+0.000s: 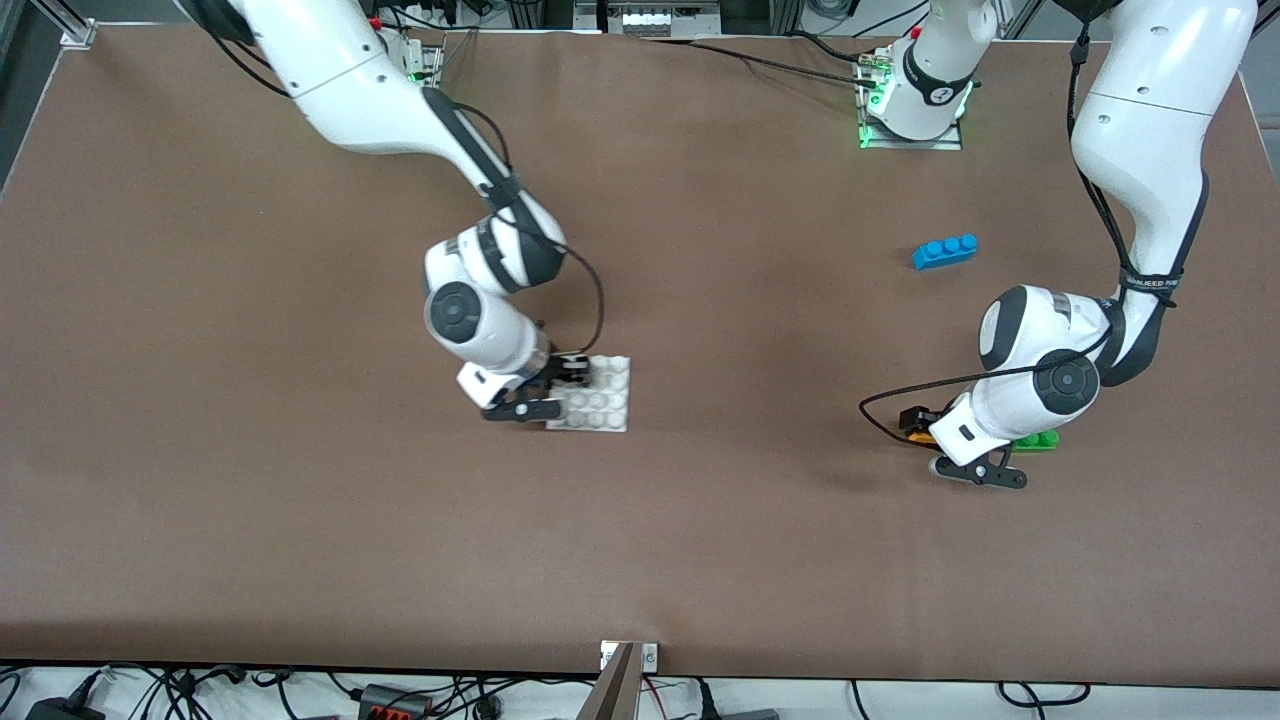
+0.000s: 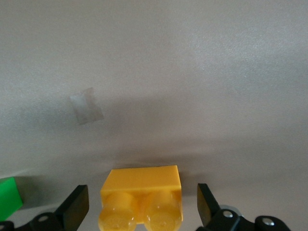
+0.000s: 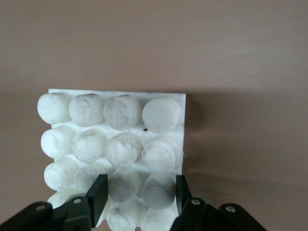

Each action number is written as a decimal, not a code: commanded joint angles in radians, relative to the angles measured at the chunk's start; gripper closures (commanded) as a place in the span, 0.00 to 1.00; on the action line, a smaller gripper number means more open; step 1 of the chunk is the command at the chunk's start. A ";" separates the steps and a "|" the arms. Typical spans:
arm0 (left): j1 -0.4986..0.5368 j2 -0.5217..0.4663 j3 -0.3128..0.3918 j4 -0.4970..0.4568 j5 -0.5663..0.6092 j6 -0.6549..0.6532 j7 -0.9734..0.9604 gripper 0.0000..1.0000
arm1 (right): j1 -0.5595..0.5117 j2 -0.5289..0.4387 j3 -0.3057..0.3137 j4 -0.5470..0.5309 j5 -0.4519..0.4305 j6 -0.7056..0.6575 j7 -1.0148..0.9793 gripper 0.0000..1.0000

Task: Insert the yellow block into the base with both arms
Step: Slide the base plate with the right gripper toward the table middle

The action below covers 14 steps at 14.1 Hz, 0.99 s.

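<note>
**Two claws, one on the base, one at the yellow block**

Two studs crown the yellow block (image 2: 141, 198), a small glossy orange-yellow brick lying on the brown desk (image 1: 300, 560) toward the left arm's end. The left claw (image 2: 143, 208) is down around it, fingers (image 2: 75, 208) wide on either side with a gap between each pad and the brick, so nothing is held. A green brick (image 1: 1038, 440) lies just beside the block, half hidden under the left wrist. A blue three-stud brick (image 1: 945, 251) sits farther from the front camera than the block, well apart from it.

The base (image 1: 603, 400), a flat white square plate with a four-by-four grid of round studs, some smudged grey, is being moved by the right claw, well away from the block. The right claw (image 3: 137, 197) is low at the base's edge, fingers closed on it about two columns of studs.

A cable strap on the left arm carries small print too fine to read.
</note>
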 commanded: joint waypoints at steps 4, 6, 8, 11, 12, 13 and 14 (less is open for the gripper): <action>0.007 -0.038 -0.003 -0.042 0.019 0.011 0.013 0.20 | 0.168 0.192 -0.003 0.216 0.026 0.024 0.136 0.58; 0.008 -0.038 -0.005 -0.048 0.019 0.011 0.013 0.21 | 0.179 0.189 -0.004 0.218 0.023 0.024 0.148 0.57; 0.007 -0.039 -0.005 -0.050 0.019 0.011 0.013 0.23 | 0.165 0.169 -0.004 0.221 0.020 0.014 0.148 0.27; 0.008 -0.041 -0.007 -0.050 0.019 0.011 0.013 0.25 | 0.159 0.078 -0.012 0.213 0.011 -0.034 0.145 0.00; 0.007 -0.044 -0.005 -0.050 0.019 0.010 0.013 0.29 | 0.150 0.039 -0.020 0.216 0.009 -0.103 0.148 0.00; 0.007 -0.044 -0.007 -0.050 0.019 0.010 0.013 0.33 | 0.138 -0.020 -0.044 0.215 0.006 -0.181 0.139 0.00; 0.007 -0.046 -0.007 -0.048 0.019 0.008 0.013 0.36 | 0.128 -0.065 -0.075 0.215 -0.006 -0.261 0.127 0.00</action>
